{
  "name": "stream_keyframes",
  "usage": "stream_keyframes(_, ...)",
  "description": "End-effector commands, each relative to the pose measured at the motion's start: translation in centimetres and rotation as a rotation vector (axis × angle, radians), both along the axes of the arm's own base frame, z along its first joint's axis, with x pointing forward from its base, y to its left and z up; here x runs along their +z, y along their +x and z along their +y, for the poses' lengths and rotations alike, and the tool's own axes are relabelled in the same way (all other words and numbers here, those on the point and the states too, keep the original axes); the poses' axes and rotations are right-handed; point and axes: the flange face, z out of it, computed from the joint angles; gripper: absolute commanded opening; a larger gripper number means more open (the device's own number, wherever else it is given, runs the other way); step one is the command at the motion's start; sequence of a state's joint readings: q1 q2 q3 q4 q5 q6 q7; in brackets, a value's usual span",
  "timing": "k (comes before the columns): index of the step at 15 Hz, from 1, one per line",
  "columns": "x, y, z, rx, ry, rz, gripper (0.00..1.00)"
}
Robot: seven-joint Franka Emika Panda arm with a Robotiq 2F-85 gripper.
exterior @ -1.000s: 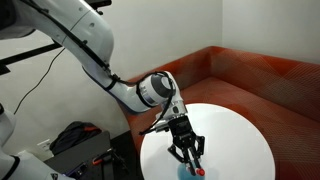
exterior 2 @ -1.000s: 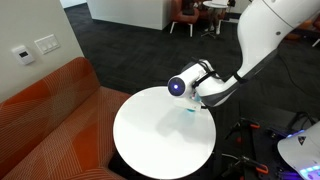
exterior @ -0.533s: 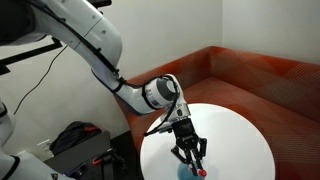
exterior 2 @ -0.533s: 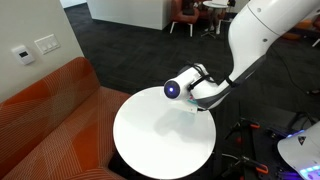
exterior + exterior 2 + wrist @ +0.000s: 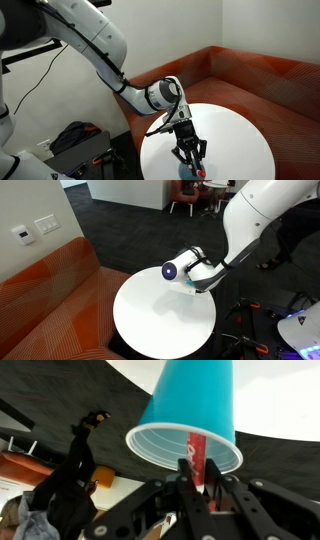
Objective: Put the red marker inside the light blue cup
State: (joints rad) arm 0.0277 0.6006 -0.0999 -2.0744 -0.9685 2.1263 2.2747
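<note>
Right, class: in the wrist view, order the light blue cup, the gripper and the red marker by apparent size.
1-2. light blue cup and gripper: similar spread; the gripper is nearest the camera and cut off, so unranked.
3. red marker: clearly smallest.

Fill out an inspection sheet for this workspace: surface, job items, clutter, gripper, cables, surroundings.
Surface: white round table, holding only the cup as far as the views show.
Job's things: small light blue plastic cup near the table edge; thin red marker held at the cup's open rim, not yet released.
Clutter: nothing seen.
Grippers: black Robotiq gripper, fingers shut on the marker, over the cup.
Cables: black cable hanging beside the arm, off the table.
Surroundings: curved orange-red sofa beside the table; dark carpet; black bag on the floor.
</note>
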Motion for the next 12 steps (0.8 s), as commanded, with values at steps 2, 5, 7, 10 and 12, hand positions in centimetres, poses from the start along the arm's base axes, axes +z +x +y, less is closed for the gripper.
stream_keyframes(2,0.5,0.1,0.1,-0.023,0.004,0.019,0.51)
stream_keyframes(5,1.2,-0.2,0.1,-0.025,0.001,-0.001,0.75)
stream_keyframes(7,1.9,-0.5,0.1,-0.028,-0.001,-0.018,0.9)
stream_keyframes(10,3.4,-1.0,0.1,-0.035,-0.008,-0.061,1.0)
stream_keyframes(12,4.7,-1.3,0.0,-0.04,-0.009,-0.089,1.0)
